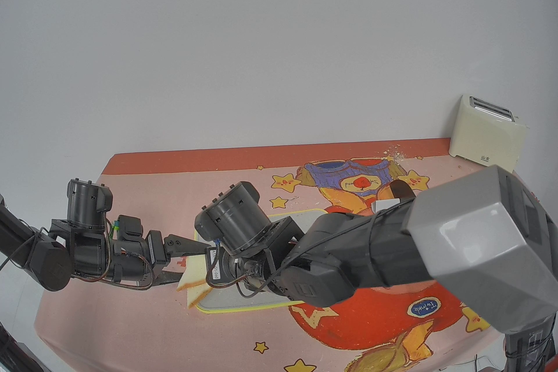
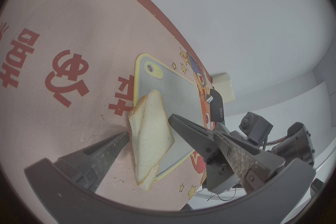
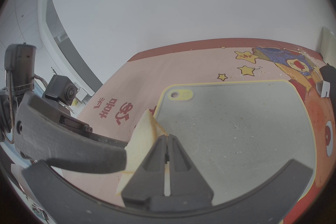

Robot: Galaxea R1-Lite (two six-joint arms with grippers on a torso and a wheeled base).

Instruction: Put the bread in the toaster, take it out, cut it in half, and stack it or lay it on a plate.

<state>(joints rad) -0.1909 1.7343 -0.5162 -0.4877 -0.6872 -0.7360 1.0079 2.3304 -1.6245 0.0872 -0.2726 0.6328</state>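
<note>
Bread (image 2: 150, 144) looks halved and stacked between our left gripper (image 2: 147, 126)'s spread fingers, right gripper (image 3: 167, 140) closed alongside; plating remains.

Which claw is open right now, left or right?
The left claw: its fingers sit spread either side of the bread, while the right claw is pressed shut.

Black jointed arms (image 1: 349, 257), one pale grey shell (image 1: 488, 245), thin cables (image 1: 244, 286).
</note>
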